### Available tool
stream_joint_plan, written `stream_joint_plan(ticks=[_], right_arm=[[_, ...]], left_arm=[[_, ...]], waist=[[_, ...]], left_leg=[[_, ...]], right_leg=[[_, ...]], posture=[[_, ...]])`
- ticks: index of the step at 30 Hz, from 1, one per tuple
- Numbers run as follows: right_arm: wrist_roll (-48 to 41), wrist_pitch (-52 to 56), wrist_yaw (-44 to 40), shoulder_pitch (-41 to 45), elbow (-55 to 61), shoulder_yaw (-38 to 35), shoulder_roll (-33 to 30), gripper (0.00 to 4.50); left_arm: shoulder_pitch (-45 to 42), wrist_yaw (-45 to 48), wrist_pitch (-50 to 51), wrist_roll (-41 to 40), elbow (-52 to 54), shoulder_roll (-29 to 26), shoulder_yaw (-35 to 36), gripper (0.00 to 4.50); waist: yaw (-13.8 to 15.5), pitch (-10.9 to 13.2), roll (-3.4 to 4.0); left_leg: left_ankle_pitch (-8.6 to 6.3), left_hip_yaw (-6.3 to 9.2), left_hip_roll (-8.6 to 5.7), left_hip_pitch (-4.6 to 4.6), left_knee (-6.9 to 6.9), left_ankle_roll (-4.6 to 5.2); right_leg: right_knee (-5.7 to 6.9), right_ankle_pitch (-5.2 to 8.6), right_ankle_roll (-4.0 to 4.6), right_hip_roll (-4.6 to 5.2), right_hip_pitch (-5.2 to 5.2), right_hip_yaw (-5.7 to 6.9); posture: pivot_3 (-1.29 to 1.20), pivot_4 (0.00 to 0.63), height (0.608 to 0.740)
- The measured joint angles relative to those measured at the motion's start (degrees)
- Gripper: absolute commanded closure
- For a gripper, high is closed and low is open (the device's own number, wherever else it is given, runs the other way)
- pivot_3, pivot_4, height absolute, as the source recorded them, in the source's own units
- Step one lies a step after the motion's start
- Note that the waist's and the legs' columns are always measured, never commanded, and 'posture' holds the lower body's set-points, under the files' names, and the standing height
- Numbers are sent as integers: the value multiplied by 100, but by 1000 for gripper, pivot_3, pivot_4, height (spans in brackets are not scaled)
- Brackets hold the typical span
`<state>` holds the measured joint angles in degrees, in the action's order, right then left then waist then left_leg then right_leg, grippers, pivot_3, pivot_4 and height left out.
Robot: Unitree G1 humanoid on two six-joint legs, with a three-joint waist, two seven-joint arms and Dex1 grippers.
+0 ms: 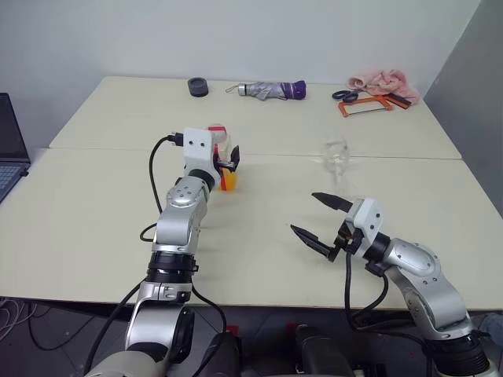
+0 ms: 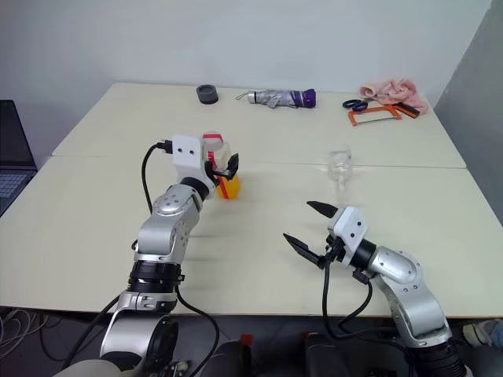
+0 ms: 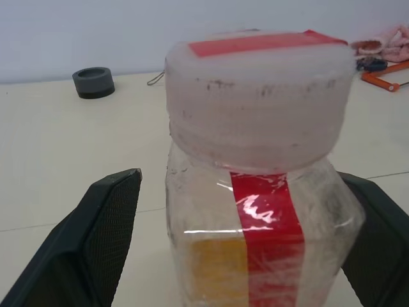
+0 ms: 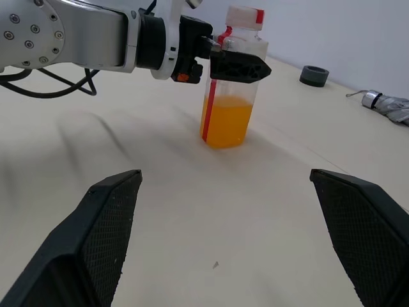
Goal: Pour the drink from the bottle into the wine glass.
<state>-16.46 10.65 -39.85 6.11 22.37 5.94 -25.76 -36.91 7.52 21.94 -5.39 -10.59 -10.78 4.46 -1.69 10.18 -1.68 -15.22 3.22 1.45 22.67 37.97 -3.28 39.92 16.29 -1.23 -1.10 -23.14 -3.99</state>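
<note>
left pincer (image 2: 222, 168): jaws wide, one finger (image 3: 96, 236) on each side of the bottle's upper body; a gap shows between the left finger and the plastic in the left wrist view; no grip visible
right pincer (image 1: 321, 217): jaws fully spread, nothing between them; hovers over bare tabletop near the front edge, well apart from bottle and glass
bottle (image 4: 231, 77): upright on the tabletop, left of centre, just in front of the seam between the two table halves; red-and-white cap (image 3: 259, 96) on; red label stripe runs down its side
drink (image 4: 227, 121): orange, fills roughly the lower half of the bottle
wine glass (image 1: 336, 155): upright, at the seam, right of centre; bowl looks empty; well apart from the bottle, beyond the right pincer
tabletop (image 1: 102, 228): pale cream, two halves joined by a seam
far edge: black round object (image 1: 198, 86); folded grey-and-purple umbrella (image 1: 271, 90); scissors (image 1: 344, 95); orange-framed hacksaw (image 1: 369, 106); pink cloth (image 1: 381, 81) at the right corner
left side: laptop (image 1: 9, 149) partly in view at the table's left edge
</note>
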Motion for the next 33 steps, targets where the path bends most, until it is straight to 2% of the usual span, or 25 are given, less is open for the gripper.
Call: stream_joint_plan(ticks=[6,10,15,16,27,33], right_arm=[[5,-11,-4,-13,-1,0,-3,0],[8,-14,-5,-55,-1,0,-6,0],[12,-19,-5,-70,-1,0,-6,0],[13,-21,-5,-80,-1,0,-6,0],[78,-34,4,-88,-1,-4,-6,0],[234,-137,107,-201,-1,-123,-129,0]], left_arm=[[-11,41,9,9,-26,-5,-13,27],[-93,67,9,69,-25,-47,-53,893],[-101,89,8,137,-24,-65,-145,2522],[-101,90,9,141,-24,-67,-153,2610],[95,339,-47,6,169,-137,-126,2623],[520,1643,-198,-606,475,-650,-47,2628]], waist=[[0,0,0],[0,0,0],[-1,0,0],[-1,0,0],[-3,0,0],[0,0,0]], left_leg=[[0,0,0,0,0,0],[0,0,-1,0,0,0],[0,0,0,0,0,0],[0,0,0,0,0,0],[0,1,2,0,0,0],[1,0,2,1,0,-1]], right_leg=[[0,0,0,0,0,1],[0,0,0,0,0,0],[0,0,0,0,0,0],[0,0,0,0,0,0],[1,0,0,2,-1,1],[1,0,0,5,-2,2]], posture=[[0,150,740],[0,150,740],[0,150,740],[0,150,740],[0,150,740],[0,150,740]])
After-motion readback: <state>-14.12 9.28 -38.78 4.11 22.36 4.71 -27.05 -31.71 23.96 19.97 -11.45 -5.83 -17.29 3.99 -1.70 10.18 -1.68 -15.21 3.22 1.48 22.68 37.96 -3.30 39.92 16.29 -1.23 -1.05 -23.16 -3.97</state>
